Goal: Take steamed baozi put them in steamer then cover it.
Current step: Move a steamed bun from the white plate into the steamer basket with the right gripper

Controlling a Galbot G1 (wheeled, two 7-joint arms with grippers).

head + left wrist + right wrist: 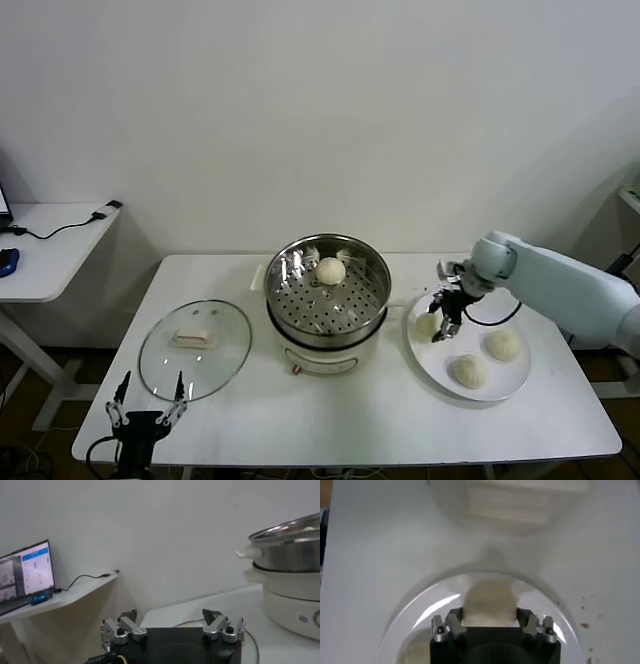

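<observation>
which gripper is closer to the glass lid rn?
Left. The left gripper hangs open just past the glass lid's near edge, at the table's front left corner. The right gripper is across the steamer, closing around a baozi on the white plate.

Open lanes and blockers around the steamer (327, 300)

The steamer mouth stands uncovered, one baozi (331, 270) at its far side leaving the near tray bare. Left of the steamer the cover (195, 348) lies flat on the tabletop (350, 415); right of it the plate (500, 385) is crowded by the right end effector (441, 320), seemingly clamped around a bun (428, 324). Bare tabletop runs in front of the steamer.
</observation>
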